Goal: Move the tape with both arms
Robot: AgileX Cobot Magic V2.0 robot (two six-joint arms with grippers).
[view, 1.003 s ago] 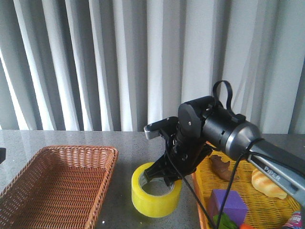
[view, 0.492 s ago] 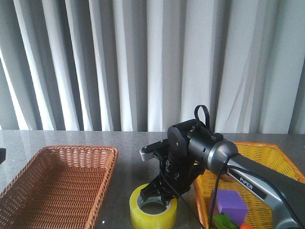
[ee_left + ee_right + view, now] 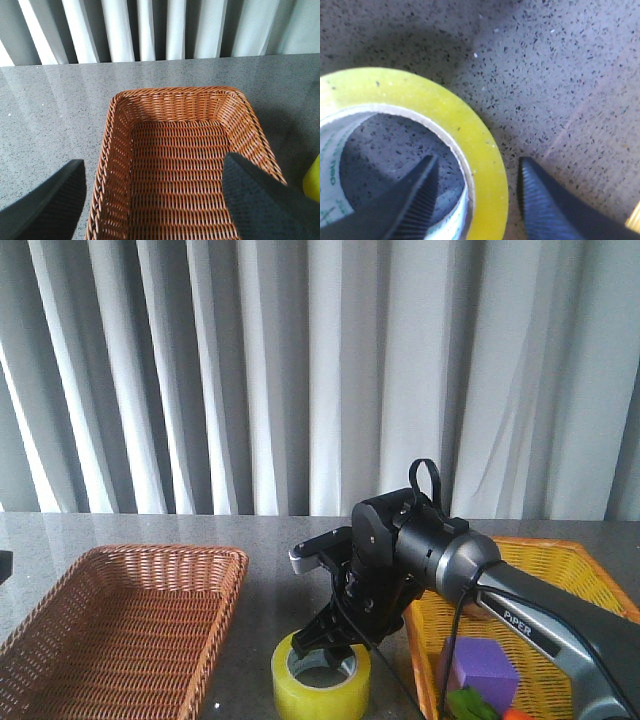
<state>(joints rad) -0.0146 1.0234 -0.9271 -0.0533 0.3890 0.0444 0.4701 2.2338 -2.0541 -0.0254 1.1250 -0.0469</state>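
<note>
Yellow tape [image 3: 320, 678] flat, white core; right claw [image 3: 328, 637] parted astride wall

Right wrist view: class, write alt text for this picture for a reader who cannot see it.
The right gripper straddles the wall of the yellow tape roll, one black finger inside the white core and one outside, with gaps visible on both sides. The roll lies flat on a speckled grey table.

yellow tape [image 3: 320, 685], brown woven basket [image 3: 120, 625], purple cube [image 3: 482, 665]
</note>
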